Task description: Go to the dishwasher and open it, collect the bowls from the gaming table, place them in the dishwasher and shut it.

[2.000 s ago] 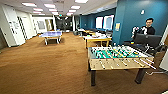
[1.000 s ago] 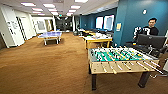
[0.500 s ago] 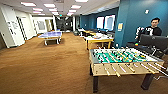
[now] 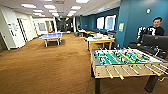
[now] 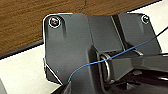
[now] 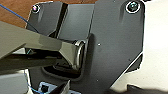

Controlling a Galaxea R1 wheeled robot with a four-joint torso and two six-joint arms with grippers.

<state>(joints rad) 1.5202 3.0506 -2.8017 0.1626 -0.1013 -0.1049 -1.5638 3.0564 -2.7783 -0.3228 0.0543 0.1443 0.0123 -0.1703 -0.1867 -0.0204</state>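
Note:
The gaming table (image 4: 99, 40), with yellow legs and a pale top, stands in the head view past the table-football table, right of centre along the blue wall. A few small things lie on its top, too small to tell whether they are the bowls. The dishwasher is out of view. The left wrist view has a dark robot plate (image 5: 75, 50) over brown carpet and a white surface. In the right wrist view a similar dark plate (image 6: 110, 45) is crossed by a grey bar.
A table-football table (image 4: 125, 62) with a green field and rods stands close at the right. A blue table-tennis table (image 4: 51, 36) is far left. A person (image 4: 156, 28) stands behind a dark monitor at far right. Brown carpet (image 4: 50, 67) spreads wide across the left and middle.
The whole head picture has shifted: the camera has moved forward, and the table-football table now shows larger and nearer at the right.

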